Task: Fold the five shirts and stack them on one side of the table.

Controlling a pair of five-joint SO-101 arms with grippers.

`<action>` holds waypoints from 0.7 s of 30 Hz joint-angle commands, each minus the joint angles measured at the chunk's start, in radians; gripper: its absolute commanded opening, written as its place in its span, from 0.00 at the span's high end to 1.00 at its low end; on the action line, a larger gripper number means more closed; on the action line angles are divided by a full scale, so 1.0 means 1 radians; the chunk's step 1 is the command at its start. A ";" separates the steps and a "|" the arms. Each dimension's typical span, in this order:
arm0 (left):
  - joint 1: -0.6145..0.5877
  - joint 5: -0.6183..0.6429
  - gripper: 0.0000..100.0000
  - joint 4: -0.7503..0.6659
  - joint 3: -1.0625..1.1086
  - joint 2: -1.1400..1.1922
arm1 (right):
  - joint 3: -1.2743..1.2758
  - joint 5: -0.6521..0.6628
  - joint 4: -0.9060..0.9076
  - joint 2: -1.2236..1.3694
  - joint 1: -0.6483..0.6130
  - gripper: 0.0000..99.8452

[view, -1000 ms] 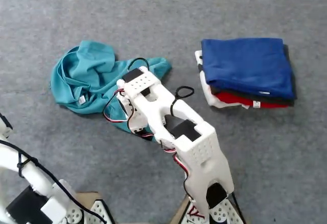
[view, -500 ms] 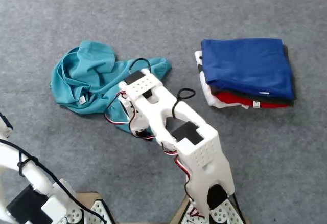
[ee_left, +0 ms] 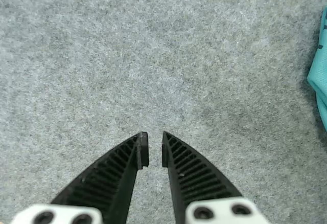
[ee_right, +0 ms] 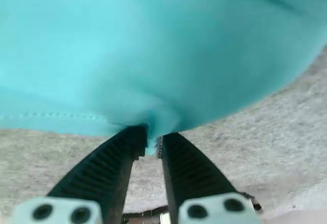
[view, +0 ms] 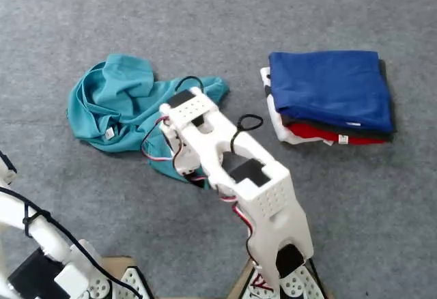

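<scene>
On the grey table, four shirts look folded in a stack by the right edge, the teal shirt lies crumpled left of centre, right gripper clamped on its hem, left gripper closed, empty, over bare table.

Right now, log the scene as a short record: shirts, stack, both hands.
teal shirt: crumpled, unfolded, left of centre on the table
stack: folded shirts, blue on top, dark, red and white beneath
right hand: shut on the teal shirt's edge
left hand: over bare table near the teal shirt, holding nothing
</scene>
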 commanded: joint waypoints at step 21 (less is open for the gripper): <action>0.510 0.207 0.92 -0.037 -0.021 -0.021 | -1.064 0.262 -0.037 0.013 0.319 0.99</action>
